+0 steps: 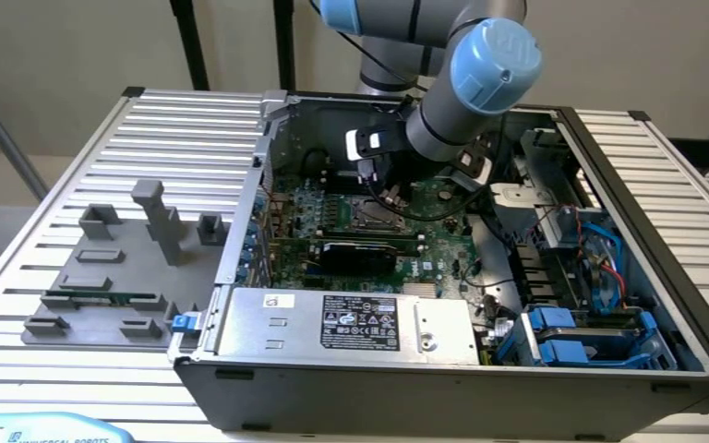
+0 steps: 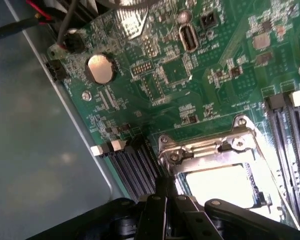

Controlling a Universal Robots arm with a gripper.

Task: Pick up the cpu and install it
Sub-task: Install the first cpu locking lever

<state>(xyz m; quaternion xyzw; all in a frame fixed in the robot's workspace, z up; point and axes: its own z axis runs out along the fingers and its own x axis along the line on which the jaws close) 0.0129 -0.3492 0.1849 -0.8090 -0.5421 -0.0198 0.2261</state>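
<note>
We see the gripper (image 2: 166, 207) closed, holding nothing, right above the socket (image 2: 217, 165). The cpu (image 2: 225, 185) sits inside it: light, stiff, fragile — we'd grip edges only.

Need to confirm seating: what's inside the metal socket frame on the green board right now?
Inside the socket frame lies a bright, flat silvery square, apparently the cpu. The gripper covers its near edge, so full seating can't be confirmed.
</note>
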